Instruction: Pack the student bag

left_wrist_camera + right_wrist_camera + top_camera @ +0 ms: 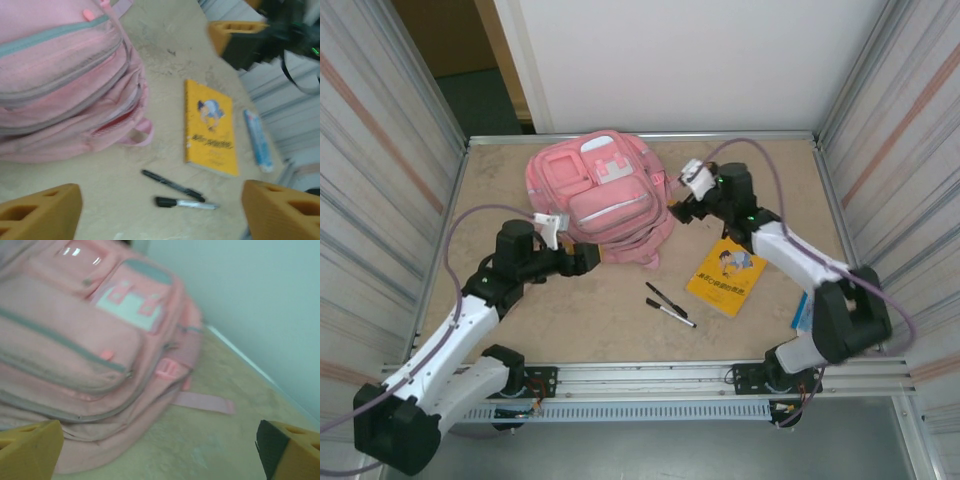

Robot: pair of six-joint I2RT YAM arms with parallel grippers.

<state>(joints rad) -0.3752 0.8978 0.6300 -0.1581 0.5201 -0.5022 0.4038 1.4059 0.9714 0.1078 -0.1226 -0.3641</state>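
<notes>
the student bag lies flat at the far middle of the table, front pockets up. that pose, i judge, leaves its zips reachable from both sides. the left gripper sits at the bag's near-left edge and the right gripper at its right edge; both have their fingers spread wide and hold nothing. near and to the right lie a yellow booklet and two pens, probably laid out to go in. the overhead view gives this flanking layout. the left wrist view adds a pale blue item right of the booklet – i cannot tell what it is – and the right wrist view adds a loose strap trailing on the table.
</notes>
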